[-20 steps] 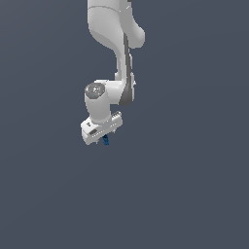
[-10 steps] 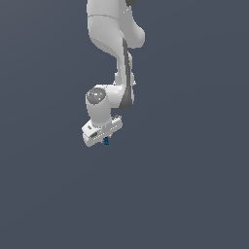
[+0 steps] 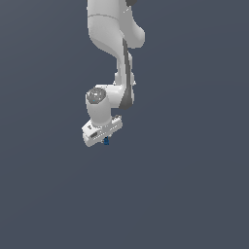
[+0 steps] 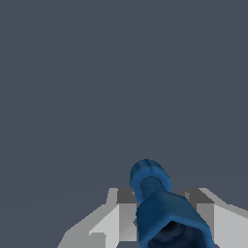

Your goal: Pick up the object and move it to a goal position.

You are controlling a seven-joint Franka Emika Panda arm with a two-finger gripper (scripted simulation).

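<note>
Almost unmoved in the exterior view since a second ago: our white arm (image 3: 114, 44), wrist and gripper (image 3: 105, 141). Gripper: fingers (image 4: 116, 213) clamped on the dark blue object (image 4: 160, 206), which protrudes below the hand, held against plain grey.

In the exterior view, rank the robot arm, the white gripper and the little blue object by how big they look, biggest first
1. The robot arm, by far the largest in the exterior view.
2. The gripper, a small white block at its lower end.
3. The blue object, only a speck showing beneath the gripper, partly hidden.
</note>
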